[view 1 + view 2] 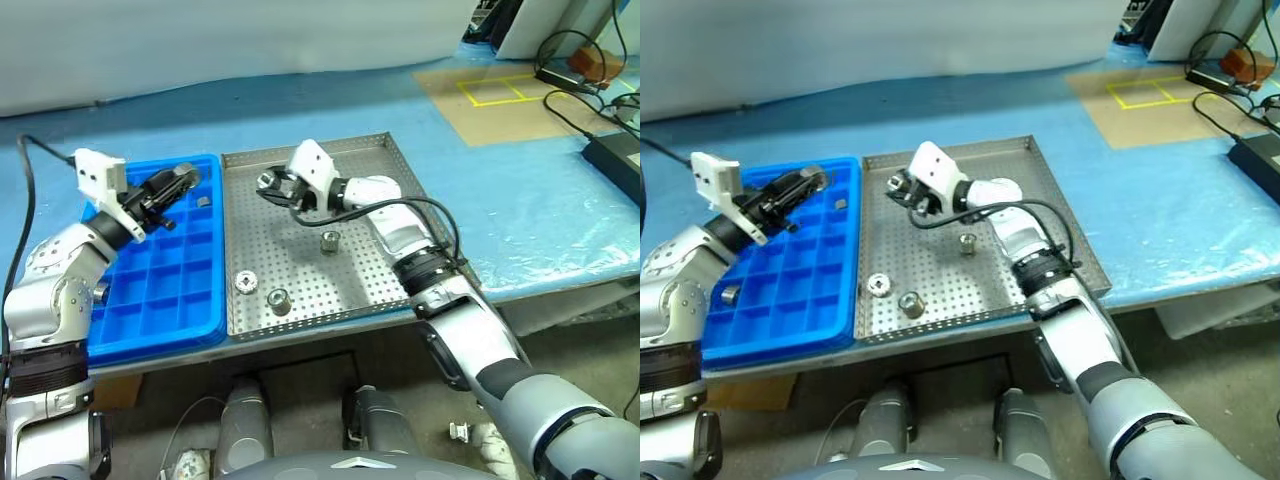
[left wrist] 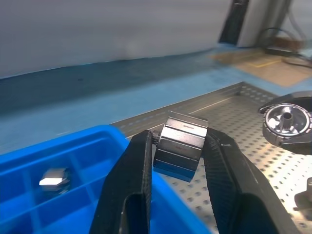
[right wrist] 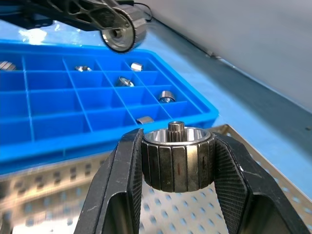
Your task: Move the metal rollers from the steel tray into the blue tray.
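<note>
My left gripper [image 1: 183,180] is shut on a metal roller [image 2: 179,145] and hovers over the far right corner of the blue tray [image 1: 150,290]. My right gripper [image 1: 270,185] is shut on another roller [image 3: 178,158], held above the far left part of the steel tray [image 1: 380,215]. Three more rollers lie on the steel tray: one in the middle [image 1: 330,240] and two near the front left [image 1: 245,282] [image 1: 279,299]. Several rollers sit in the blue tray's compartments, among them one [image 1: 203,201] near my left gripper.
The two trays sit side by side on a blue-covered table, close to its front edge. At the far right are a black box [image 1: 615,160], cables [image 1: 570,105] and a brown board with yellow tape [image 1: 495,90].
</note>
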`<state>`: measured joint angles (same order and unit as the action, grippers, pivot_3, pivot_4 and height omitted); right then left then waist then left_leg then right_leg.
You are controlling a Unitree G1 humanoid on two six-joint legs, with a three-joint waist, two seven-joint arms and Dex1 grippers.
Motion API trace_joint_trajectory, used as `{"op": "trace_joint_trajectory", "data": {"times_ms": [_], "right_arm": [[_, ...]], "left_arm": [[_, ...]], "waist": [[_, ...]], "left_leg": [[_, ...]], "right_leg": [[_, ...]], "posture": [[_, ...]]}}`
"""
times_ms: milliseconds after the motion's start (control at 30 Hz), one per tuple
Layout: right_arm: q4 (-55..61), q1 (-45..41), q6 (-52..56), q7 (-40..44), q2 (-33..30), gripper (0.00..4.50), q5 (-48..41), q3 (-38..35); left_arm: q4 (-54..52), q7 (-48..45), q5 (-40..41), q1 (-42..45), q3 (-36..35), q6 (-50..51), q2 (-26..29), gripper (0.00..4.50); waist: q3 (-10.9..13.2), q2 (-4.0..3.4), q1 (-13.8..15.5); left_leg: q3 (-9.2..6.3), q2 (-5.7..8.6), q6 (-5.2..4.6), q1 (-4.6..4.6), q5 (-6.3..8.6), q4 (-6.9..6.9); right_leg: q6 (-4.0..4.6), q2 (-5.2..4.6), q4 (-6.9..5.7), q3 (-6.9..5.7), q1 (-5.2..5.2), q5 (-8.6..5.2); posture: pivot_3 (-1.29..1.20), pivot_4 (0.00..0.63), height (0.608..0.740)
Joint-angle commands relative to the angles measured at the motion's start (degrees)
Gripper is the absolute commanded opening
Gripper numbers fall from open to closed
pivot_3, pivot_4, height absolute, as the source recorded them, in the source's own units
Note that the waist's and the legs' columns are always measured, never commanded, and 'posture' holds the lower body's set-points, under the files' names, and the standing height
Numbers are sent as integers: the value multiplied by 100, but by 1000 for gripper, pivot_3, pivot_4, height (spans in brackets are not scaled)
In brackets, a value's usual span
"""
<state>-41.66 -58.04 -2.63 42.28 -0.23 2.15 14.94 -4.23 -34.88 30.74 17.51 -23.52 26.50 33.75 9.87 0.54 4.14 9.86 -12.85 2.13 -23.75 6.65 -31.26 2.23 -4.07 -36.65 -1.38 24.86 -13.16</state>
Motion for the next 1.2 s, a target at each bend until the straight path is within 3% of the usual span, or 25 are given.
{"op": "trace_joint_trajectory", "data": {"times_ms": [33,433,800,1200], "right_arm": [[-800,-576,-463,-395,477,1657,-28,-163],[-2880,-1735,-717,-1105,1592,1657,-152,-723],[-3115,-1988,-780,-1101,1841,1657,-131,-936],[-3311,-2044,-739,-1110,1957,1657,-69,-991]], "left_arm": [[-314,505,-187,-143,-431,-249,75,1154],[-719,1859,-606,-759,-861,-395,-231,1154],[-1854,2389,-525,-1447,-660,-158,-946,1154],[-2980,2912,-474,-2578,-1039,-150,-1476,1154]], "waist": [[1,-1,41],[0,1,369],[0,2,568],[2,-2,1145]], "left_leg": [[-1,0,0,-2,0,0],[-17,4,0,-13,1,6],[-45,3,0,-44,2,8],[-111,8,2,-69,3,17]], "right_leg": [[0,-2,0,-2,0,0],[-1,-12,1,-12,6,-1],[-1,-11,4,-19,30,-2],[-3,-10,7,-24,47,-16]], "posture": [[190,150,740],[342,150,740],[518,150,740],[738,150,740]]}}
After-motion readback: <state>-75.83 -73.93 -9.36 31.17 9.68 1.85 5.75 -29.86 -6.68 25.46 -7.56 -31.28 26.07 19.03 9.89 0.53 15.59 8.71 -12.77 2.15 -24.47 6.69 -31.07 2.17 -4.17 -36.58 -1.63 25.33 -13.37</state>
